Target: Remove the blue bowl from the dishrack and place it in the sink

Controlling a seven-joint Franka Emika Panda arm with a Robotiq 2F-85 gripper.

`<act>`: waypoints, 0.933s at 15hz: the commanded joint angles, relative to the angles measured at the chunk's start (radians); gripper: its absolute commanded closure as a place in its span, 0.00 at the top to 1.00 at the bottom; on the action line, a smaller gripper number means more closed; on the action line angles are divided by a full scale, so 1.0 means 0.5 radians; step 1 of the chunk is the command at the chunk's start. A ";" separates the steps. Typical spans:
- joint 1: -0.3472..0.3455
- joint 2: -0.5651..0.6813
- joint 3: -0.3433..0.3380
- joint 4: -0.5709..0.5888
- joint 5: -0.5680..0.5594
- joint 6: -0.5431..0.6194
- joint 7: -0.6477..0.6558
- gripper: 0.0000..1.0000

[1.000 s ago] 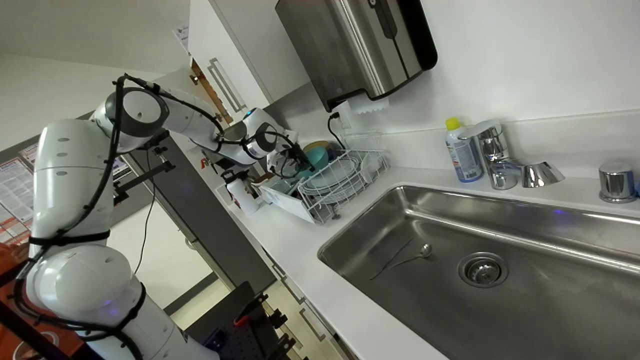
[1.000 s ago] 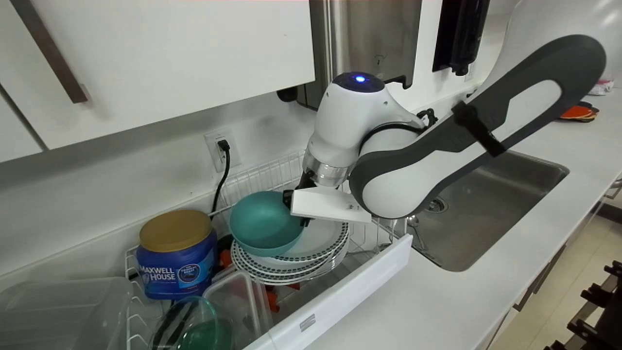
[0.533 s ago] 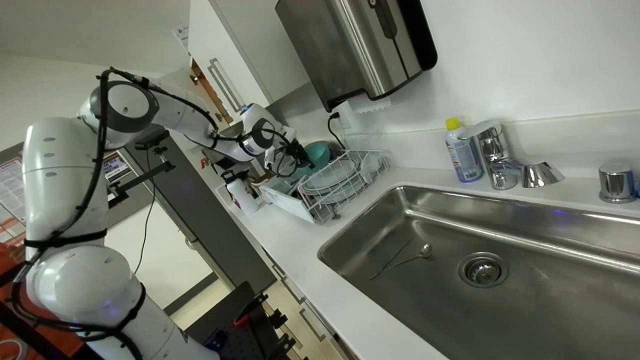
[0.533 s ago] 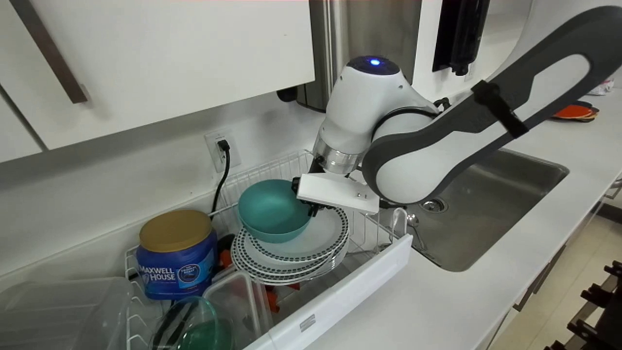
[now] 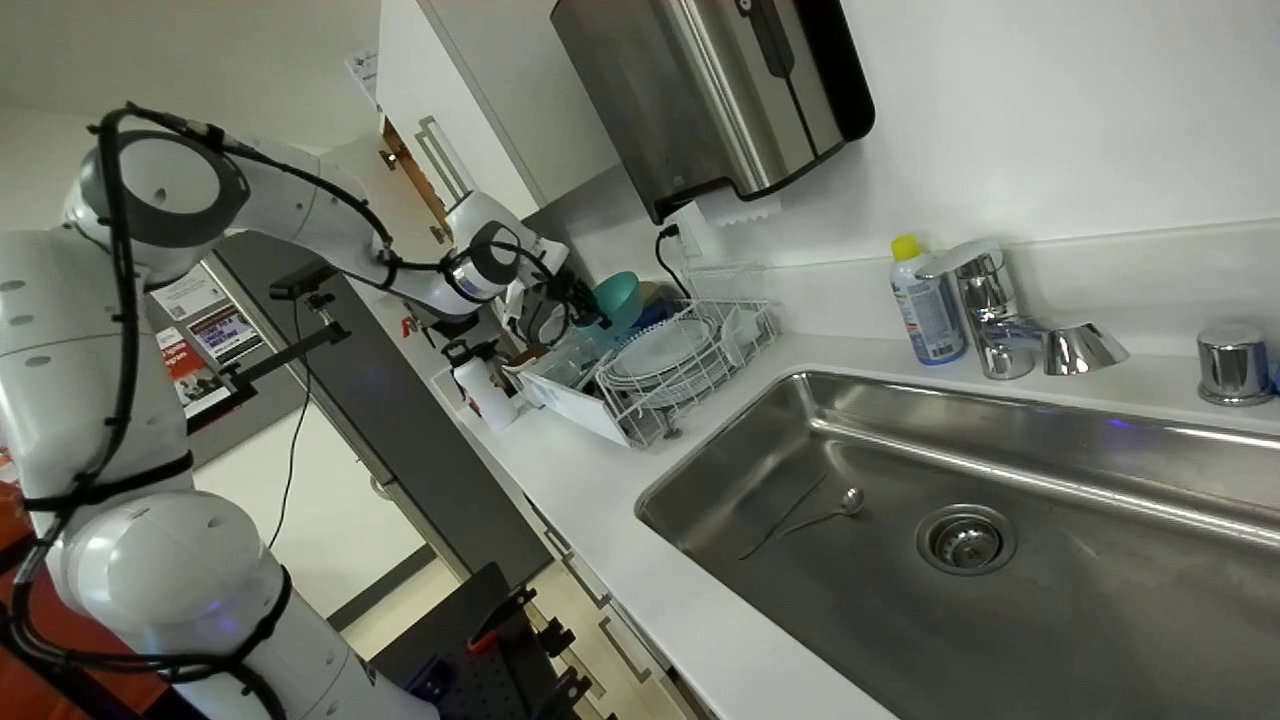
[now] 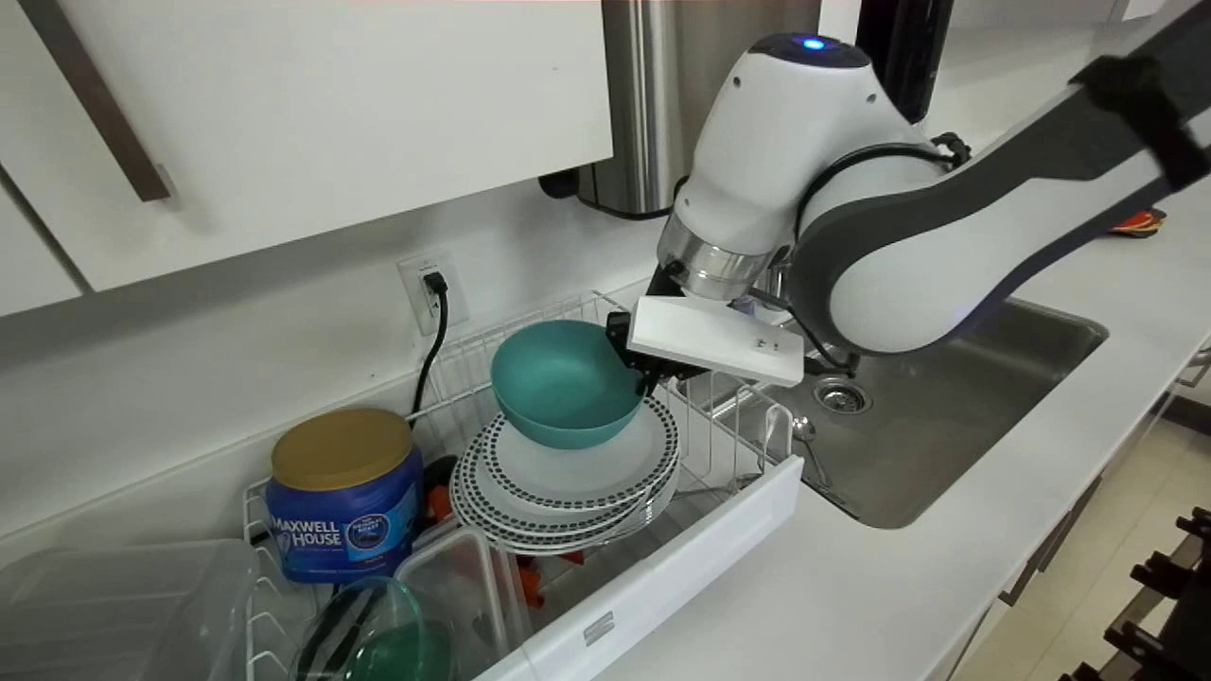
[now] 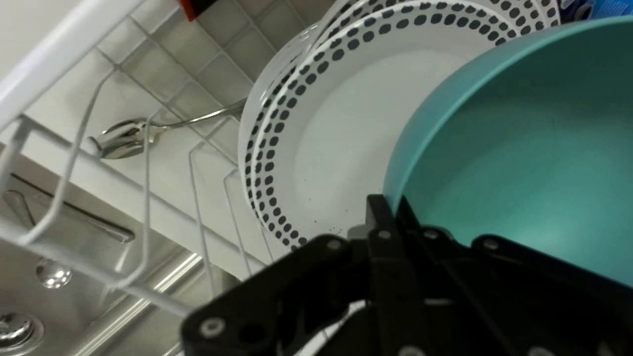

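The teal-blue bowl (image 6: 566,383) is held above the stacked plates in the dishrack (image 6: 662,575), tilted, its open side facing that camera. It also shows in an exterior view (image 5: 620,300) and fills the right of the wrist view (image 7: 524,168). My gripper (image 7: 393,205) is shut on the bowl's rim, one finger inside and one outside. In an exterior view the gripper (image 6: 645,383) is at the bowl's right side. The steel sink (image 5: 1080,630) lies beside the rack, with its drain in view; part of it shows in the wrist view (image 7: 94,311).
White plates with dotted rims (image 6: 605,478) are stacked in the rack. A blue coffee tin (image 6: 345,520) and clear containers (image 6: 114,605) stand at its other end. A cabinet (image 6: 312,113) hangs overhead. A faucet (image 5: 985,310) and spray can (image 5: 925,305) stand behind the sink. A spoon lies in it.
The bowl has risen with my gripper, away from the plates, and moved right in an exterior view. More of the top plate shows. The arm has drawn back and up.
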 commanded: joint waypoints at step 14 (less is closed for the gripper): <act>-0.498 -0.910 0.436 -0.466 -0.701 -1.427 0.567 0.01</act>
